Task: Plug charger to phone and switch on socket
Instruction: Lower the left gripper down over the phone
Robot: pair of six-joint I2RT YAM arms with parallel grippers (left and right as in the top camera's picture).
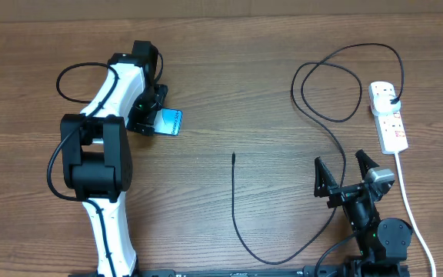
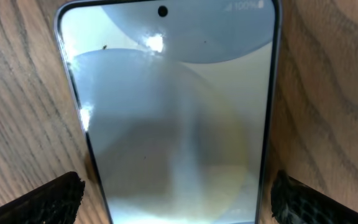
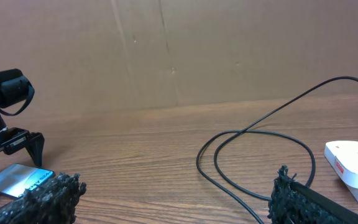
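The phone (image 1: 169, 121) lies on the table at the left with its light blue-teal screen up; it fills the left wrist view (image 2: 173, 106). My left gripper (image 1: 152, 115) is open, its fingers (image 2: 176, 190) on either side of the phone with small gaps. The charger (image 1: 237, 208) is a thin black cable with its free tip at table centre and loops at the back right (image 3: 253, 134). Its black plug (image 1: 391, 97) sits in the white socket strip (image 1: 391, 127), which also shows in the right wrist view (image 3: 353, 162). My right gripper (image 1: 343, 175) is open and empty (image 3: 173, 196).
The strip's thick white cord (image 1: 406, 200) runs down the right side past my right arm. A brown cardboard wall (image 3: 179, 50) stands behind the table. The phone and left gripper also show in the right wrist view (image 3: 17, 180).
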